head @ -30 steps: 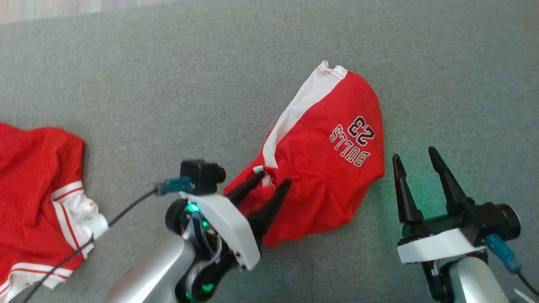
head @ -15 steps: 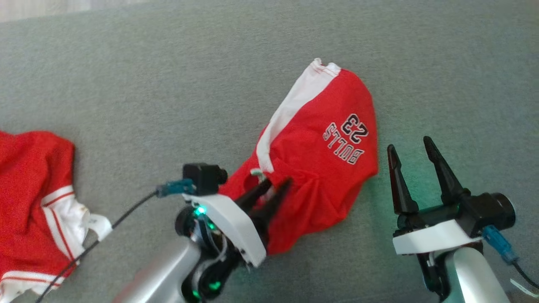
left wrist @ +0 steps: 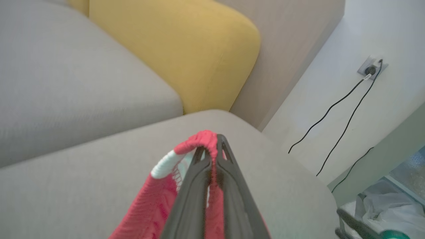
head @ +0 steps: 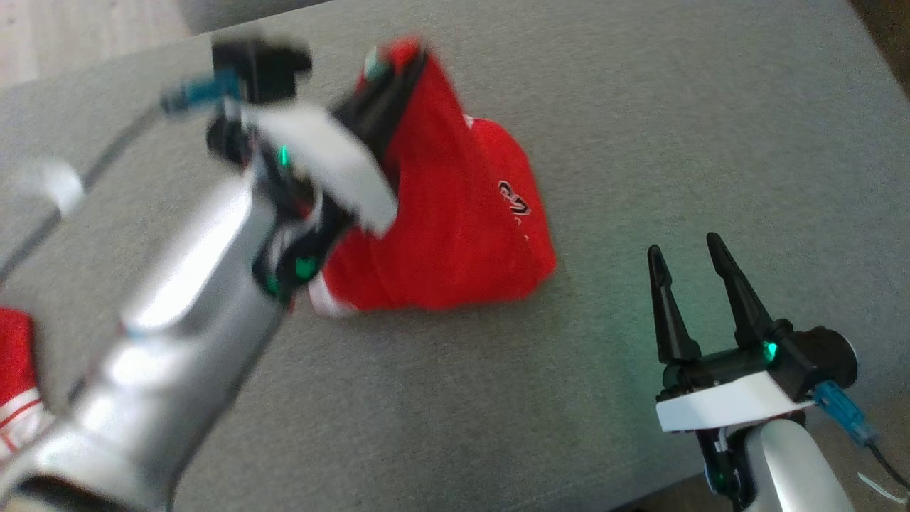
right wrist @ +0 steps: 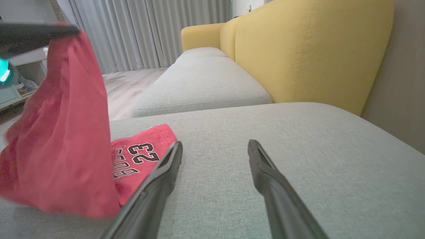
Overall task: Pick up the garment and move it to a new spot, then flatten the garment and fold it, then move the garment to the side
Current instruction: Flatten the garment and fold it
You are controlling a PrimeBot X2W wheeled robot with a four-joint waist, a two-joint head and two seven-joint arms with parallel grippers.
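Note:
The garment is a pair of red shorts with white trim and a "BULLS 23" print. My left gripper is raised high and shut on its waistband, so the cloth hangs down in a cone with its lower edge resting on the grey cushion. My right gripper stands open at the lower right, apart from the shorts, with nothing between its fingers.
A second red garment with white trim lies at the far left edge. The yellow sofa back rises behind the grey seat cushions. Beyond the cushion's edge is a white wall with black cables.
My left gripper has shut on the shorts' waistband and lifted it up and away, pulling part of the cloth off the cushion. The head camera has shifted too. The right gripper stays open.

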